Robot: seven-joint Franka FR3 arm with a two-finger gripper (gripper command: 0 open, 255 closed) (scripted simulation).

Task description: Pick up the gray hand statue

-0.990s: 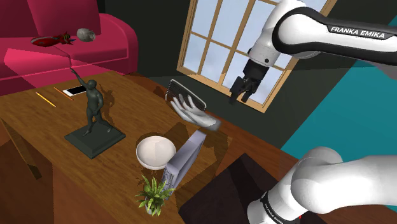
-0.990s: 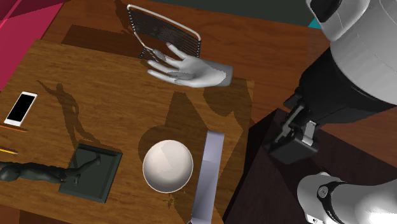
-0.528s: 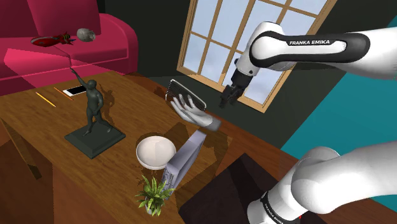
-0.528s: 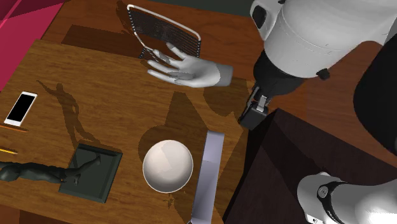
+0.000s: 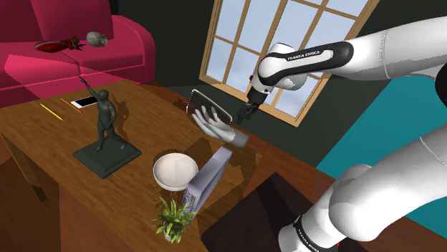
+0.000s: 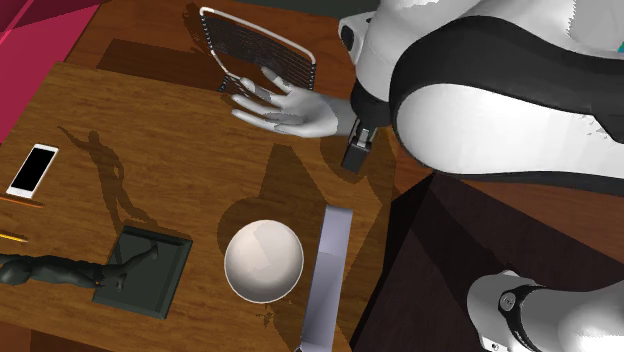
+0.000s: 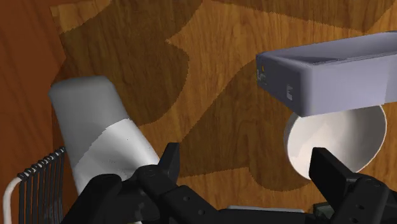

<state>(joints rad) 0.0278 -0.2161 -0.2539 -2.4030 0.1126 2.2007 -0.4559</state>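
Dark walls close off the room, with a red sofa (image 5: 71,50) at the shoulder view's upper left and a paned window (image 5: 272,50) behind my arm (image 5: 322,59). Below them the wooden worktop (image 5: 43,143) carries everything else. My arm reaches across it from the stand toward the shoulder view's left.

On the worktop, a dark figure (image 5: 106,125) stands upright on a square base, well apart from me. A grey box (image 6: 330,270) lies along the worktop's edge near the stand, and a wire rack (image 6: 255,45) stands tilted at the far edge.

The hand statue (image 6: 295,110) is pale grey. It lies on its side on the worktop with its fingertips at the foot of the rack and its wrist end pointing toward my arm.

A white bowl (image 6: 264,260) sits just beside the box, between the box and the figure.

My tool (image 6: 355,160) hangs just beside the statue's wrist end, off it toward the second exterior view's lower right, and above the worktop. In the wrist view its fingers (image 7: 327,168) stand spread apart with bare wood between them. The statue's wrist lies outside one finger, unheld, and the bowl and box lie beyond the other.

A small plant (image 5: 172,215) stands near the bowl, and a phone (image 6: 33,168) lies far off by the sofa side.
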